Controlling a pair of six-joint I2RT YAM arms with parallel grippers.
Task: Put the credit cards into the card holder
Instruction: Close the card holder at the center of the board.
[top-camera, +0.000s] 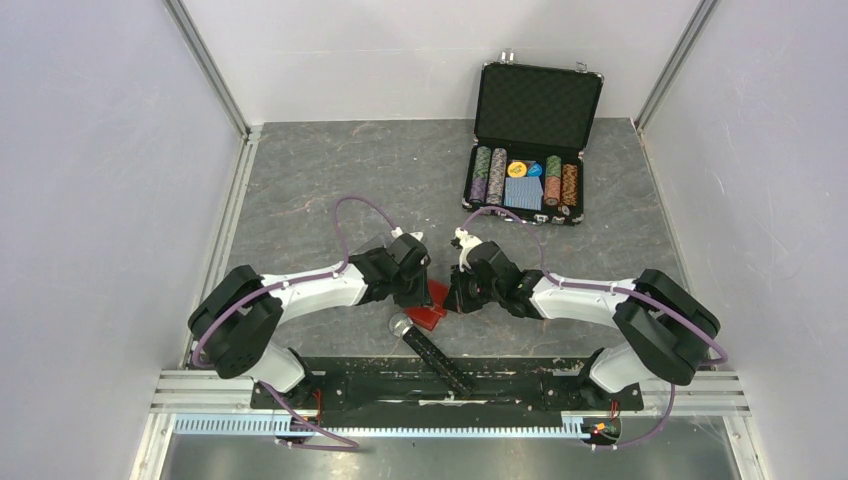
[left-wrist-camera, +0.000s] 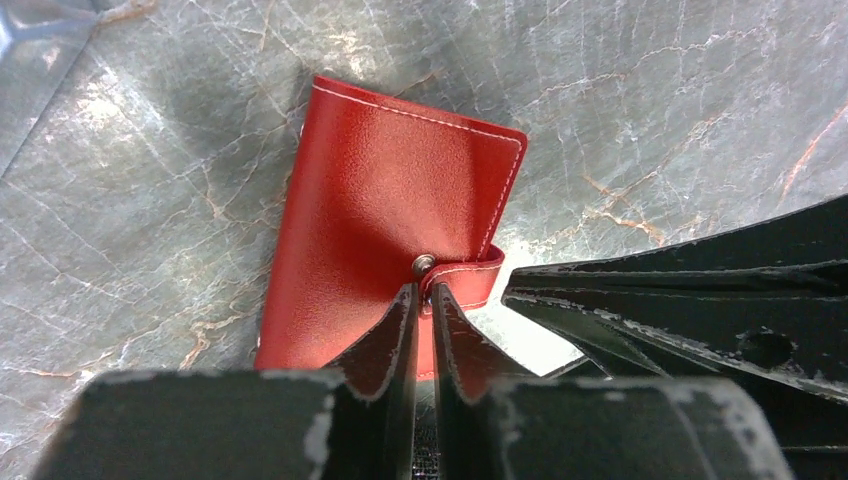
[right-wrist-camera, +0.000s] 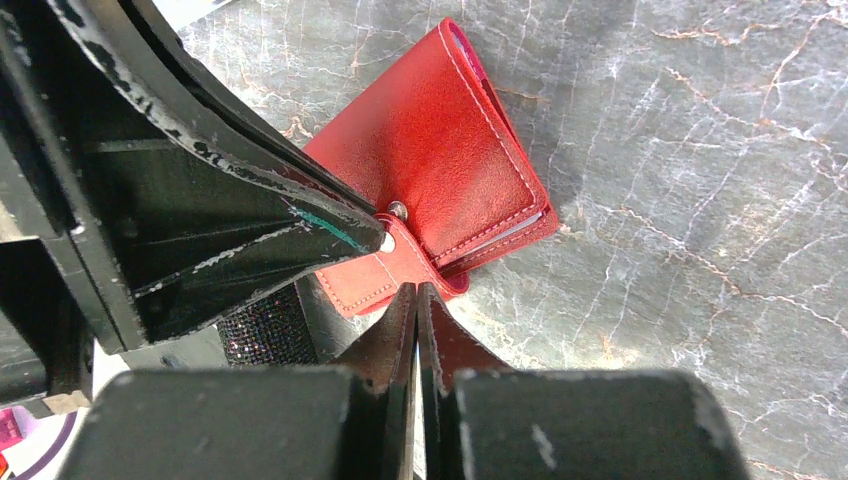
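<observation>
The red card holder lies folded shut on the grey marbled table between both arms, its tab's end lying beside the metal snap. My left gripper has its tips at the tab's end by the snap, its jaws parted by a thin slit with nothing pinched. My right gripper is shut and empty, its tip against the tab's loop. Each gripper shows in the other's wrist view. The credit cards are out of view; only a pale edge shows inside the holder.
A black poker-chip case stands open at the back right with chip rows and a blue card deck. A black glittery oblong object lies just in front of the holder, near the arm bases. White walls close in on the left, right and back.
</observation>
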